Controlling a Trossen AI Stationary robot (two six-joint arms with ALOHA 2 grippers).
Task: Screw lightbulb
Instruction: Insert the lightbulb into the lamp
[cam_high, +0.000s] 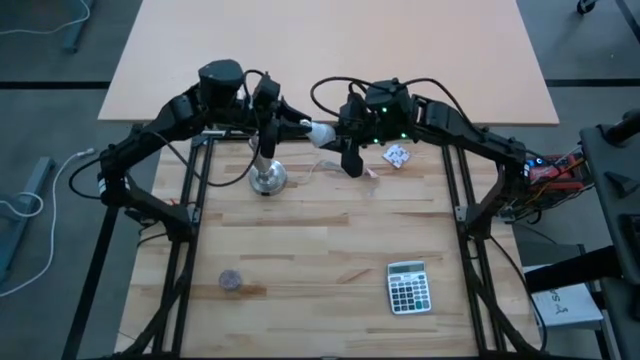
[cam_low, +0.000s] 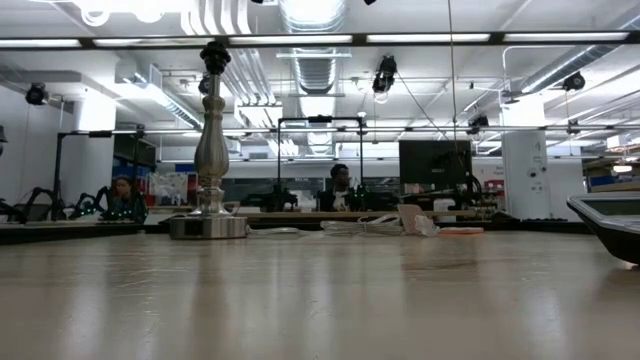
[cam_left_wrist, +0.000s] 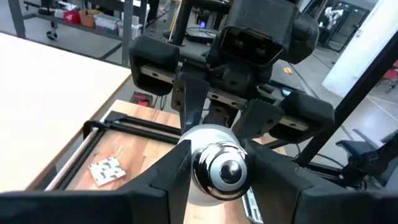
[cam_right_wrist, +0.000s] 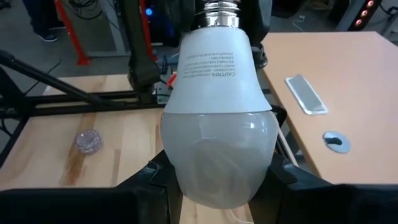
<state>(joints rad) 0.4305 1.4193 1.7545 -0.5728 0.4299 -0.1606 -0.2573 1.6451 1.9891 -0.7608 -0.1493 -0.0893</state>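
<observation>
The lightbulb (cam_high: 322, 131) is held in the air between the two arms, above the tabletop's (cam_high: 320, 270) far edge. The right hand (cam_high: 335, 133) is clamped on its white globe; the left hand (cam_high: 300, 126) is closed on its metal screw base. The silver lamp stand (cam_high: 267, 178) stands just below. A calculator (cam_high: 408, 287) lies well apart.
</observation>
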